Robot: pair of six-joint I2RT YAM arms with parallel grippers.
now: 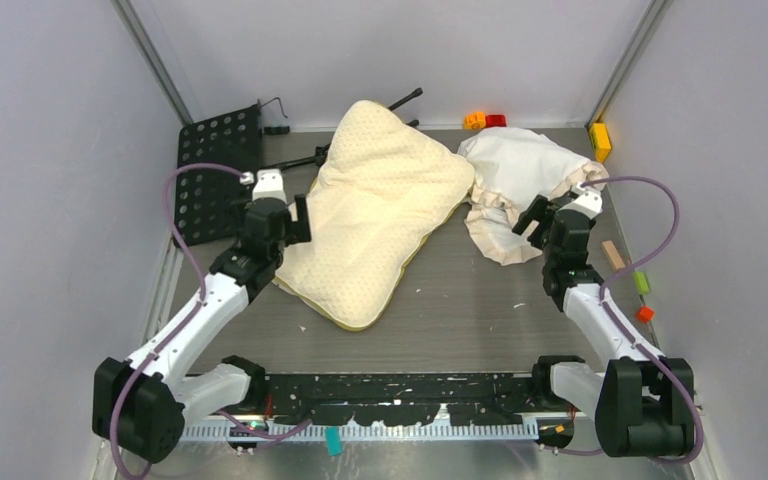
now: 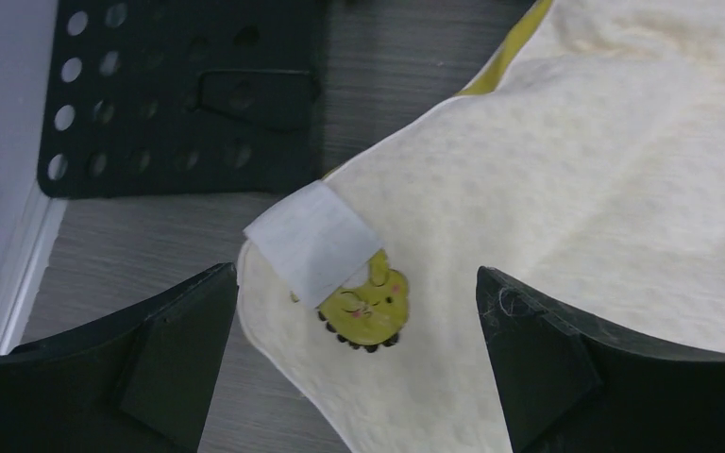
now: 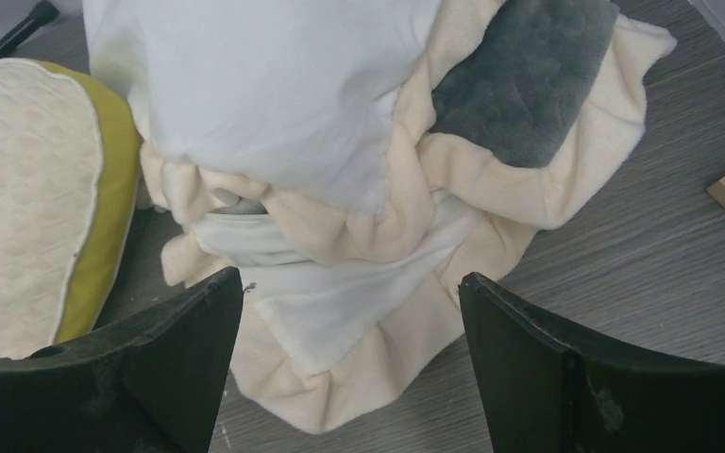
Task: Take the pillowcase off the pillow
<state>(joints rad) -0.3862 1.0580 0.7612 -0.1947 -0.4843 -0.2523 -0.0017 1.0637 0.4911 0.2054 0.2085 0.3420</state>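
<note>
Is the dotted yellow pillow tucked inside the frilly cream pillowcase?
No, in the top view the pillow lies bare, with the pillowcase crumpled in its own heap beside it.

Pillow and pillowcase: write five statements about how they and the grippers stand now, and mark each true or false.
1. The pillowcase is completely off the pillow. True.
2. In the top view the pillowcase lies left of the pillow. False: it lies to its right.
3. The left gripper is clamped on the pillow's corner. False: its jaws stand open over the corner with the white tag.
4. The right gripper hangs open over the pillowcase. True.
5. A black perforated plate lies left of the pillow in the top view. True.
</note>
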